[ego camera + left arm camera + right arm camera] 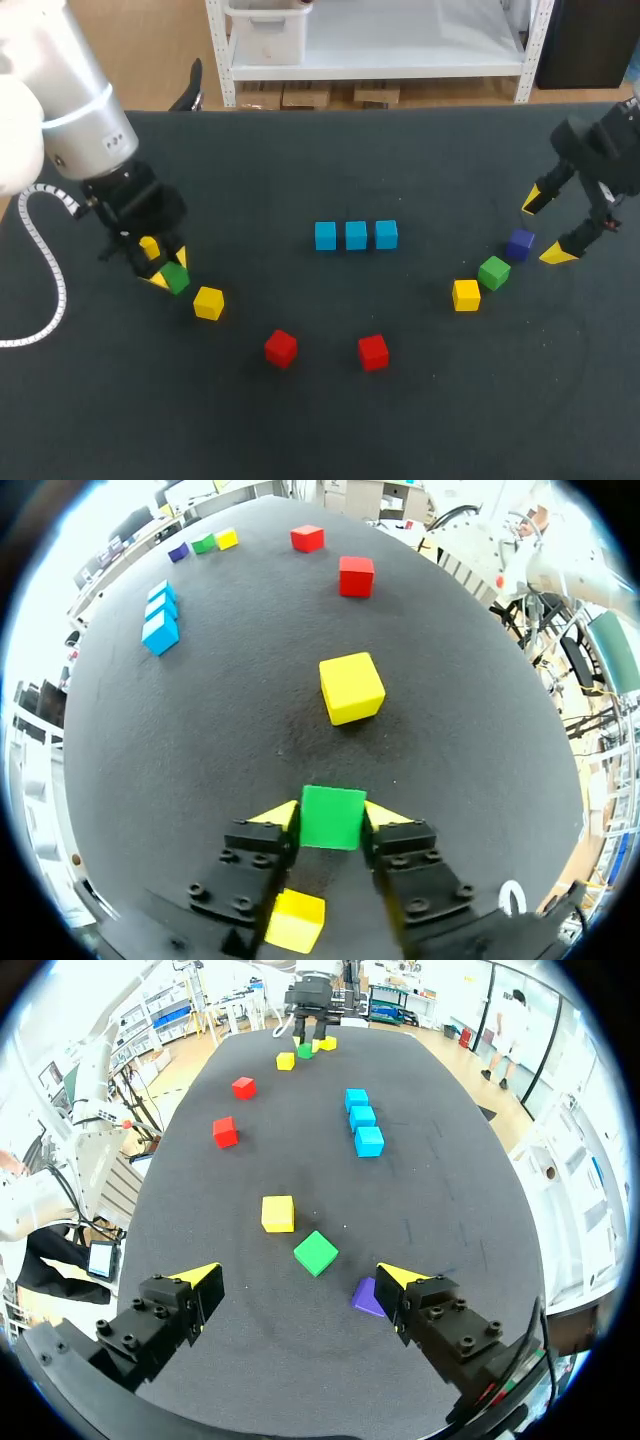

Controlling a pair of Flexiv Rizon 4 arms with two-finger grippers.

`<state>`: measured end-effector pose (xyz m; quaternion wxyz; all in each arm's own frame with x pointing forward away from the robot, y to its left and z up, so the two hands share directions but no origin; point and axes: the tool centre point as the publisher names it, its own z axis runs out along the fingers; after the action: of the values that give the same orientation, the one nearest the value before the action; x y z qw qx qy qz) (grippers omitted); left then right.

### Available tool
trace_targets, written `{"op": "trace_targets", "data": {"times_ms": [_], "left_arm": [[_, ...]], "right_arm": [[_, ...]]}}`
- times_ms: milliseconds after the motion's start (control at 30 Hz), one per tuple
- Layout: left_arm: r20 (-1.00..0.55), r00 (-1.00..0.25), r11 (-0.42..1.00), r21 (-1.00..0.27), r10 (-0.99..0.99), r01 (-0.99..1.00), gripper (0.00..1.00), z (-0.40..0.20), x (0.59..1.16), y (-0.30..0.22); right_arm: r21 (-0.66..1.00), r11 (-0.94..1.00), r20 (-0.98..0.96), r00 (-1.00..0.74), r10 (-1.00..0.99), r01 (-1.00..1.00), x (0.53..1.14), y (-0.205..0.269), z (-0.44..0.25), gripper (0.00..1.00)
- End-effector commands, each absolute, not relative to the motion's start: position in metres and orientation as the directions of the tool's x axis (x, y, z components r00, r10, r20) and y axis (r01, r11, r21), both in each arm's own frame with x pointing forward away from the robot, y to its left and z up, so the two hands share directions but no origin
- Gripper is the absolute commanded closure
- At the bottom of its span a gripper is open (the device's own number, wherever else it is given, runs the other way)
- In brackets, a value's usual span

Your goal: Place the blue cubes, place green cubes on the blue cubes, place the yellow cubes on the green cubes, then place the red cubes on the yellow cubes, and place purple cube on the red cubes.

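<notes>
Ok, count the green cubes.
2. One green cube is gripped by the left end effector; the other lies between the yellow cube and the purple cube near the right end effector.

Blue cubes (356,235), green cube (333,817), purple cube (519,243), black table (300,420)
</notes>
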<state>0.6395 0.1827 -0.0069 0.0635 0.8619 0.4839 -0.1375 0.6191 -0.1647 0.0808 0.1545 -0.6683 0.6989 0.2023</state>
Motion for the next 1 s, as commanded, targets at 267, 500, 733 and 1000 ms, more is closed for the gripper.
{"op": "trace_targets", "data": {"times_ms": [267, 500, 733, 1000], "left_arm": [[-0.313, 0.482, -0.51, -0.007, 0.818, 0.86, 1.0, 0.007, 0.628, 0.176], [-0.323, 0.42, -0.434, 0.029, 0.848, 0.9, 1.0, 0.038, 0.636, 0.161], [-0.3, 0.375, -0.384, 0.031, 0.877, 0.923, 1.0, 0.062, 0.65, 0.141], [-0.261, 0.288, -0.29, 0.032, 0.921, 0.957, 1.0, 0.082, 0.667, 0.118]], "right_arm": [[0.076, 0.024, -0.488, -0.058, -0.871, -0.997, 0.619, -0.165, 0.08, 0.0], [0.076, 0.024, -0.488, -0.058, -0.871, -0.997, 0.619, -0.165, 0.08, 0.0], [0.076, 0.024, -0.488, -0.058, -0.871, -0.997, 0.619, -0.165, 0.08, 0.0], [0.076, 0.024, -0.488, -0.058, -0.871, -0.997, 0.619, -0.165, 0.08, 0.0]]}}
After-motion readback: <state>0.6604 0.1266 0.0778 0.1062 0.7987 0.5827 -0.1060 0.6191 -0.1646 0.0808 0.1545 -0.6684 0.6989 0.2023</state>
